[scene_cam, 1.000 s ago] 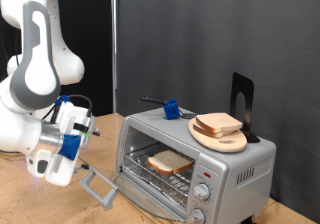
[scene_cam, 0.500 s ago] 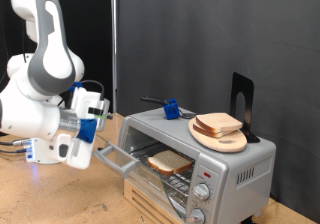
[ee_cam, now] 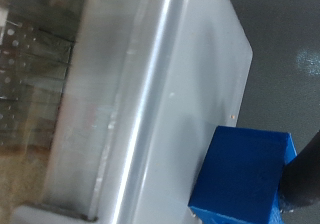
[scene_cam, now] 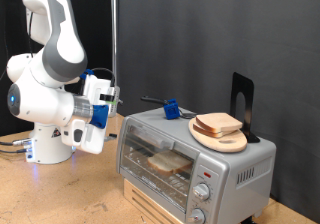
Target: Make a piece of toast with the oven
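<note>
Your oven (scene_cam: 190, 156) door has just swung shut on the toast (scene_cam: 168, 163); the end effector (scene_cam: 108, 102) is clear of the door, grip open.

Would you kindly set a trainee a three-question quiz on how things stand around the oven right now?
1. True or false: the oven door is shut.
2. Where is the toast? A) on the rack inside B) in the gripper C) on the table
3. What lies on the plate on top of the oven?

Key:
1. True.
2. A; it shows through the glass.
3. Two more bread slices.
</note>
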Controlling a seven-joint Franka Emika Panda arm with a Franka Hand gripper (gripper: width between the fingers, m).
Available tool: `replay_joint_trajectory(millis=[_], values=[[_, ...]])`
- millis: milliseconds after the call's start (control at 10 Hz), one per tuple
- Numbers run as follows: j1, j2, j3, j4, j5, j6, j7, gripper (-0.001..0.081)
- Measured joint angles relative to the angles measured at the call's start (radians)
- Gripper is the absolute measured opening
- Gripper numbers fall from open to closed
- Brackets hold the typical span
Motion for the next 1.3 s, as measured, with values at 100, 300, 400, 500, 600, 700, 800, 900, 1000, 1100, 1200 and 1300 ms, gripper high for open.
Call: replay_joint_trajectory(millis=[100, 300, 400, 500, 600, 700, 800, 900, 1000, 1100, 1200, 1300], values=[[0.0, -0.008, 0.002, -0.004, 0.001, 0.004, 0.011, 0.0805], [-0.013, -0.011, -0.005, 0.003, -0.06, 0.006, 0.054, 0.0805], [-0.029, -0.011, -0.018, 0.014, -0.097, 0.004, 0.076, 0.0805], [-0.048, -0.01, -0.035, 0.03, -0.112, 0.002, 0.101, 0.0805], [-0.061, -0.004, -0.044, 0.044, -0.114, 0.001, 0.12, 0.0805], [-0.06, -0.004, -0.041, 0.041, -0.114, 0.001, 0.115, 0.0805], [-0.062, 0.003, -0.046, 0.05, -0.114, -0.069, 0.123, 0.0805], [-0.069, 0.022, -0.066, 0.081, -0.105, -0.172, 0.13, 0.0805], [-0.079, 0.058, -0.085, 0.129, -0.085, -0.258, 0.137, 0.0805], [-0.084, 0.101, -0.096, 0.177, -0.05, -0.303, 0.142, 0.0805], [-0.086, 0.138, -0.098, 0.217, -0.007, -0.306, 0.16, 0.0805], [-0.085, 0.164, -0.095, 0.247, 0.044, -0.275, 0.168, 0.0805]])
